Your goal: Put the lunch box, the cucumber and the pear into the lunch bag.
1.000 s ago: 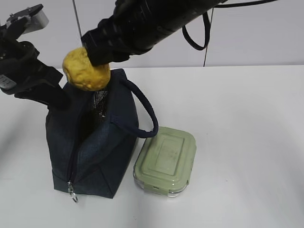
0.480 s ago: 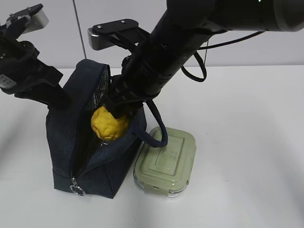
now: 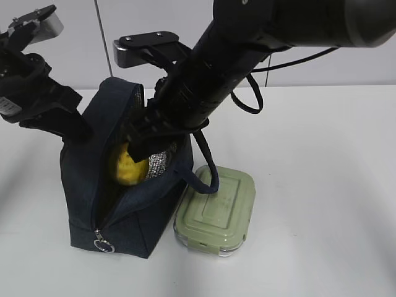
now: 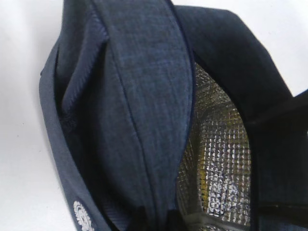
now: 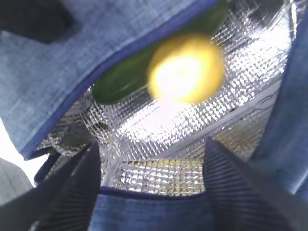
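Seen only from the right wrist: cucumber (image 5: 144, 67) lying inside the lunch bag (image 3: 133, 204) against the foil lining (image 5: 192, 144), pear (image 5: 186, 69) blurred and loose beyond the right gripper (image 5: 151, 192), jaws spread wide, holding nothing. From outside: pear (image 3: 129, 167) yellow within the bag's mouth; lunch box (image 3: 216, 209) on the worktop (image 3: 322, 185), touching the bag's right side. Left gripper's jaws unseen, cannot tell. No legible writing.

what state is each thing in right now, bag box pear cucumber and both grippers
lunch bag: upright, unzipped, mouth open
lunch box: lid on, on the table beside the bag
pear: inside the bag, released
cucumber: inside the bag
right gripper: open, empty
left gripper: at the bag's edge, jaws hidden
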You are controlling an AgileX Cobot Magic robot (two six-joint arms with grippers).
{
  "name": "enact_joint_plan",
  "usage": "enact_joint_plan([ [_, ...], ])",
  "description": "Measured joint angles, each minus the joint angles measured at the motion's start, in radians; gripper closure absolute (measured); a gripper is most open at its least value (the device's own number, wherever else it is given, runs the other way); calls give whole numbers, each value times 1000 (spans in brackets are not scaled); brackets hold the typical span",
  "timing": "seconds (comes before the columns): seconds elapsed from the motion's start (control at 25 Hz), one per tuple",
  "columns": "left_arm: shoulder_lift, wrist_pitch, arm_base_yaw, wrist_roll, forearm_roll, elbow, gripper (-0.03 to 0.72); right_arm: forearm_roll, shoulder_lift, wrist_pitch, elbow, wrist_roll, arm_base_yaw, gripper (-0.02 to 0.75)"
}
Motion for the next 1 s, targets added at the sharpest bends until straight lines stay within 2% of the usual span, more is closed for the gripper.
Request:
enact_joint_plan([
  [0.24,0,0,0,0,1,0,670,-2,-87,-27,0,73,-13,196],
  [0.4,0,0,0,0,1,0,670,-33,-137,-25,27,144,-61,219],
  [0.52,0,0,0,1,1,0,670,-22,-167,-23,101,165,-111,234],
  [0.68,0,1,0,3,1,0,670,60,-221,-43,226,149,-160,239],
  [0.8,0,1,0,3,1,0,670,175,-270,-79,340,81,-202,241],
  [0.88,0,1,0,4,1,0,670,310,-295,-79,413,-14,-243,241],
  [0.96,0,1,0,4,1,0,670,480,-306,-63,480,-131,-307,241],
  [1.0,0,1,0,4,1,0,670,603,-310,-42,522,-214,-345,241],
])
